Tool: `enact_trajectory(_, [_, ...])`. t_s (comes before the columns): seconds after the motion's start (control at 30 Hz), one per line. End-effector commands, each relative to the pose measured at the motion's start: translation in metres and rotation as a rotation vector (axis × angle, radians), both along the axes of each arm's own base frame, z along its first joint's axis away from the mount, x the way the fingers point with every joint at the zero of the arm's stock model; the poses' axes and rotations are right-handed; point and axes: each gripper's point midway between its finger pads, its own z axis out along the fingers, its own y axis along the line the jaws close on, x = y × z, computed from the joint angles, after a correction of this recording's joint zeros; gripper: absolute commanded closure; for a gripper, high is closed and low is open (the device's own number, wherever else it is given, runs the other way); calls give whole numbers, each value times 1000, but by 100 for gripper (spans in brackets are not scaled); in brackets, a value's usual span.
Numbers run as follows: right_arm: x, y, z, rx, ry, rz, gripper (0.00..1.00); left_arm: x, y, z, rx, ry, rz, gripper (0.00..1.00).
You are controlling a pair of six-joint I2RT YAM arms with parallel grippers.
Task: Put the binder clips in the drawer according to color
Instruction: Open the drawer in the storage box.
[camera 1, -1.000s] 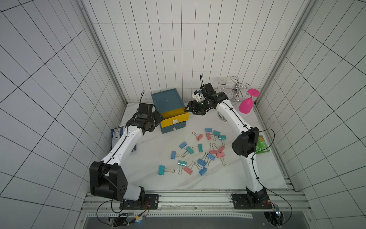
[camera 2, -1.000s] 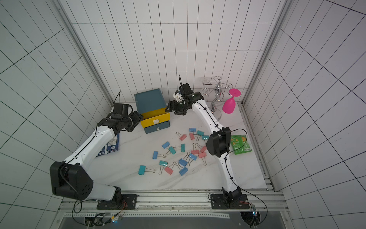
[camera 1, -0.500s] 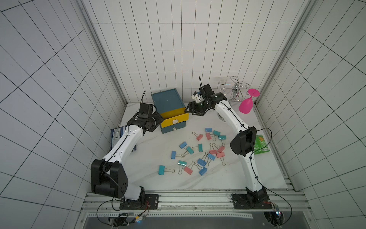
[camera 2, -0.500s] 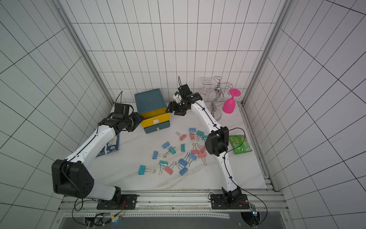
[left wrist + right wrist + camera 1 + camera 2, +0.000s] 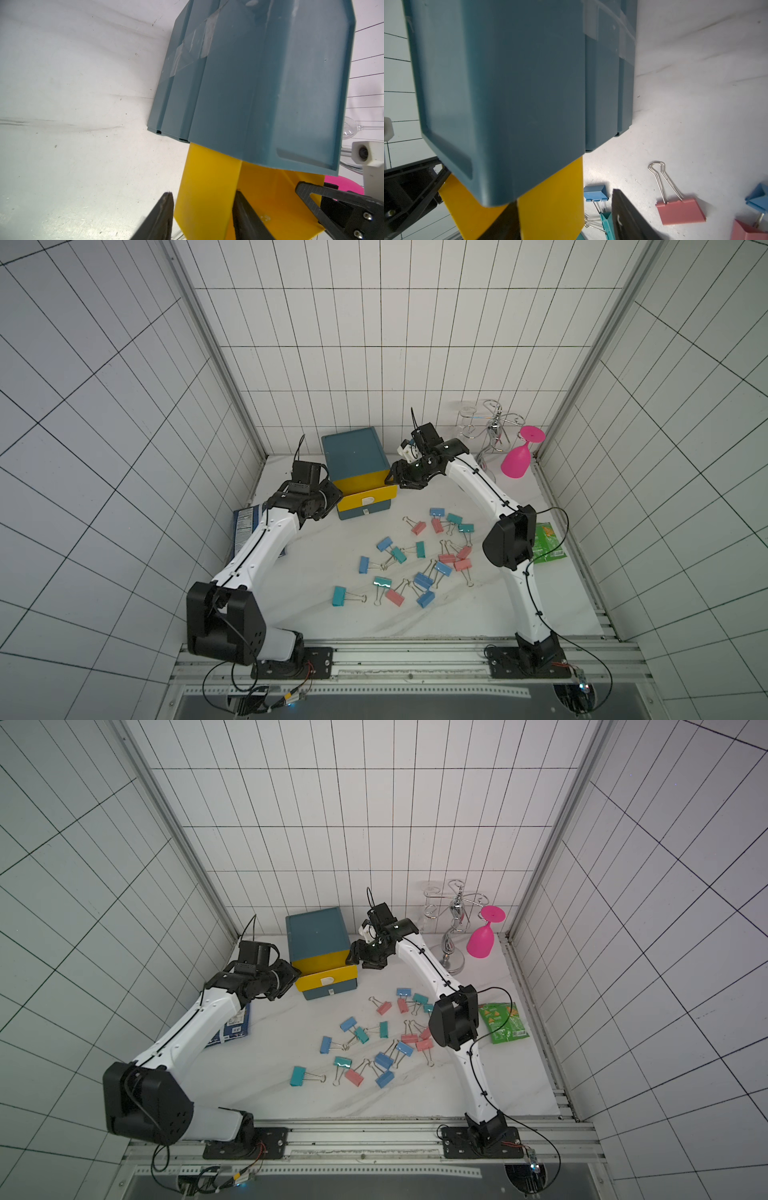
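While the binder clips point(image 5: 447, 558) lie scattered on the surface point(image 5: 316, 614) before the drawer point(image 5: 353, 448), left hand point(image 5: 202, 193) and right hand point(image 5: 563, 197), half open and unclamped, straddle opposite side walls of its yellow tray point(image 5: 365, 499).

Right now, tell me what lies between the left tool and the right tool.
The pulled-out yellow drawer fills the stretch between left tool and right tool, shown in both top views.
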Motion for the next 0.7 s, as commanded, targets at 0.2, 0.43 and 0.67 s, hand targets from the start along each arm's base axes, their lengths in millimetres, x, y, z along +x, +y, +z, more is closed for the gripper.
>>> enact_trajectory(0.2, [-22,-6,31,9,-36,15,40,-14,-19,16,-28,-42,-29,56])
enact_trajectory(0.43, [-37,-6,34,13,-27,34,45,-21,-25,21,-35,-49,-25,58])
enact_trajectory(0.67, [-55,-7,31,3,-16,55,48,-36,-24,22,-50,-50,-7,59])
